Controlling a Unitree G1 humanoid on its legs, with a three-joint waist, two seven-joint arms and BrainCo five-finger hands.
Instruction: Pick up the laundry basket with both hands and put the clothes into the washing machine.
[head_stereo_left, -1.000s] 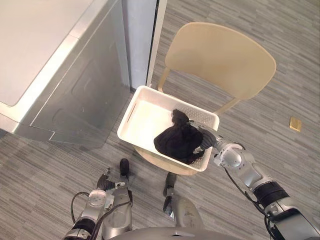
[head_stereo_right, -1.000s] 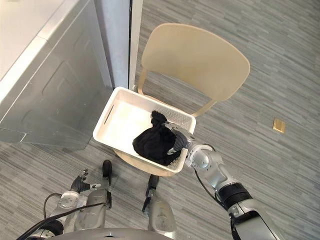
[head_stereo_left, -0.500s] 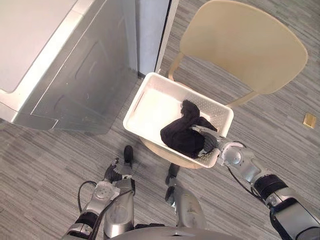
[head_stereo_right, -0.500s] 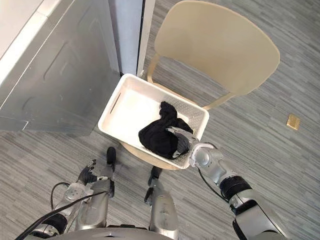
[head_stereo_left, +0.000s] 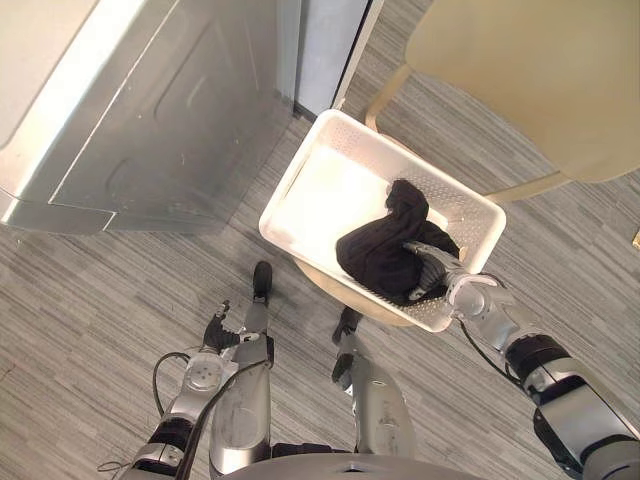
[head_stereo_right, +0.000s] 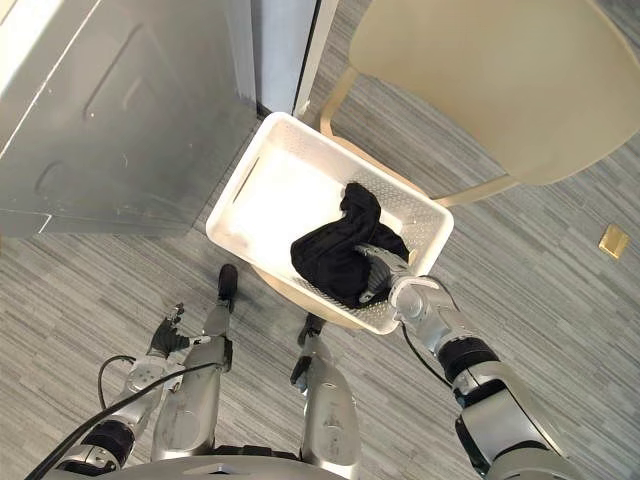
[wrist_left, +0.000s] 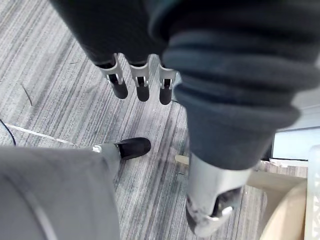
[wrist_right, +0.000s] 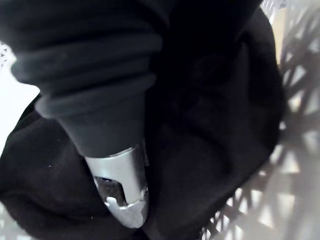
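Clearly the right hand (head_stereo_left: 432, 272) is nearer: it rests on the black clothes (head_stereo_left: 378, 262), heaped dark and crumpled at the lower-right end of the white laundry basket (head_stereo_left: 325, 190). I cannot tell whether it grips them. The basket sits on a beige chair (head_stereo_left: 520, 70) at frame centre, long axis running upper left to lower right. The left hand (wrist_left: 142, 80) hangs relaxed and empty at lower left, well apart.

No readable text, labels or signs

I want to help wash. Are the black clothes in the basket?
In. The black clothes lie bunched inside the white basket, between its walls.
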